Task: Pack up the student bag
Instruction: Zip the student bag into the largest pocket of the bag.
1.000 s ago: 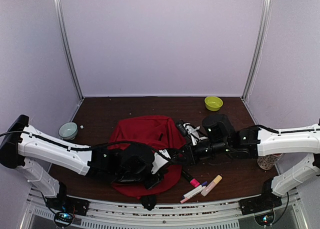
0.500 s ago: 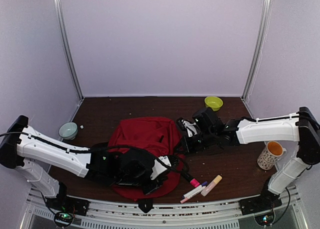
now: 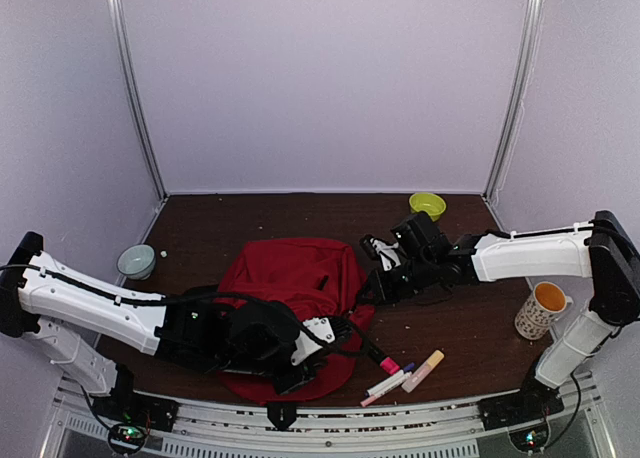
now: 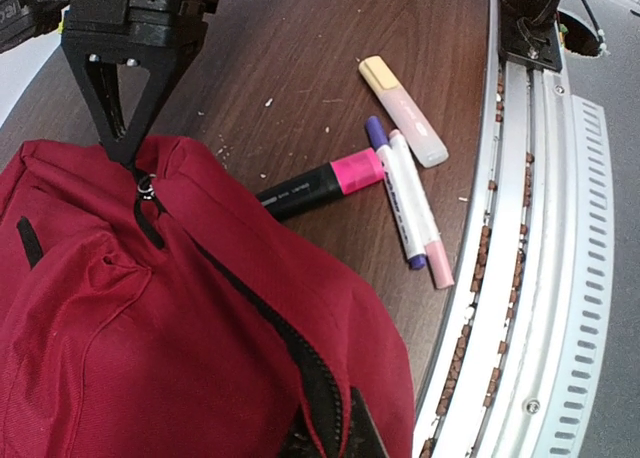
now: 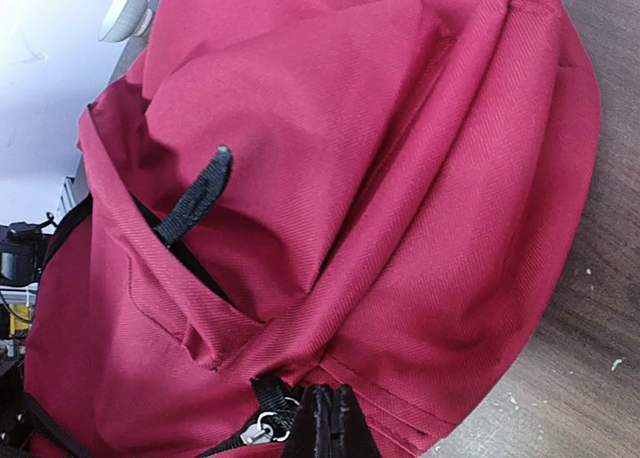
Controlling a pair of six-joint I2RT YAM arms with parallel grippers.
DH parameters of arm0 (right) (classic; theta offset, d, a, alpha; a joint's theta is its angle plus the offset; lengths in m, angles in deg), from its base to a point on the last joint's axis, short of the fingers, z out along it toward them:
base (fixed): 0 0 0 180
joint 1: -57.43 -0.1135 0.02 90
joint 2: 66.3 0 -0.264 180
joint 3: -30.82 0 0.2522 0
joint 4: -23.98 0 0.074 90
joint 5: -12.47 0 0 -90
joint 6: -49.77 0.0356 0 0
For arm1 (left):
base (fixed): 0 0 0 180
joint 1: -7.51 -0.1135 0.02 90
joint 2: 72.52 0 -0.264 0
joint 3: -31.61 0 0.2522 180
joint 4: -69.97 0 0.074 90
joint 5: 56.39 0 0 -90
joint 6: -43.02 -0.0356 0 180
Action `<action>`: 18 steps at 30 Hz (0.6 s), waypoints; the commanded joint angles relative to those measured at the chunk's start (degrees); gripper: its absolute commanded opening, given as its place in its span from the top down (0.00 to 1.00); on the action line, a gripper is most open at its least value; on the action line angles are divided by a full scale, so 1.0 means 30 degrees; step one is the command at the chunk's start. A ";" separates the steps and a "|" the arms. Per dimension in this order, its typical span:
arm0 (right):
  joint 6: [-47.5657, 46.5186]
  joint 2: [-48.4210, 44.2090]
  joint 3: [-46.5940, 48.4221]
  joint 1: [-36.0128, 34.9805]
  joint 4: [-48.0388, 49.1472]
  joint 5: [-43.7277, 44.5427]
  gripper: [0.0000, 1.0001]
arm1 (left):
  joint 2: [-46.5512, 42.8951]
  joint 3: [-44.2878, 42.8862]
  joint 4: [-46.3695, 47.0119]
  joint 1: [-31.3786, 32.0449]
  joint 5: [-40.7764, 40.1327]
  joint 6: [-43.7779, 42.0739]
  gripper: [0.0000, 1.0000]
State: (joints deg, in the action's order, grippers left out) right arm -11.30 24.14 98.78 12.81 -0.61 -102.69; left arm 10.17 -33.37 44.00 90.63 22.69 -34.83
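The student bag (image 3: pixel 290 283) is a dark-red backpack lying mid-table, filling the left wrist view (image 4: pixel 150 318) and the right wrist view (image 5: pixel 380 178). My left gripper (image 3: pixel 303 366) is at the bag's near edge, shut on the fabric beside the black zipper (image 4: pixel 300 358); only the tips (image 4: pixel 335 446) show. My right gripper (image 3: pixel 368 290) is at the bag's right edge, fingers (image 4: pixel 120 128) pinched shut on the fabric (image 5: pixel 325 423) just beside a metal zipper pull (image 5: pixel 262 428). A black pull tab (image 5: pixel 195 203) sticks out of the front pocket.
Right of the bag's near corner lie a black-and-pink highlighter (image 4: pixel 315 183), two white markers (image 4: pixel 405 203) and a yellow-pink highlighter (image 4: pixel 403 111). A green bowl (image 3: pixel 427 206) sits at the back right, a pale bowl (image 3: pixel 136 261) at the left and a mug (image 3: pixel 540 310) at the right. The table's metal rail (image 4: pixel 520 228) runs close by.
My right arm has swung back and slightly to the left, uncovering the mug and drawing the bag's right edge with it. My left gripper has shifted slightly toward the near edge.
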 commanded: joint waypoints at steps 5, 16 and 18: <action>0.0103 -0.0705 0.0078 0.0488 0.1974 -0.0294 1.00 | -0.0639 0.0444 -0.1000 0.0890 -0.1964 0.1188 1.00; -0.0077 0.2006 0.4797 -0.0668 0.1309 -0.0721 1.00 | -0.0649 0.0692 -0.2968 -0.1091 -0.4207 0.1622 1.00; -0.0210 0.2632 0.6082 -0.1021 0.0973 -0.0722 1.00 | -0.0642 0.0712 -0.3291 -0.1710 -0.4614 0.1931 1.00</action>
State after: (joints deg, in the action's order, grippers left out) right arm -11.34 29.29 109.77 11.17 1.51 -105.86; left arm 9.34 -32.43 39.13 88.66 12.57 -31.16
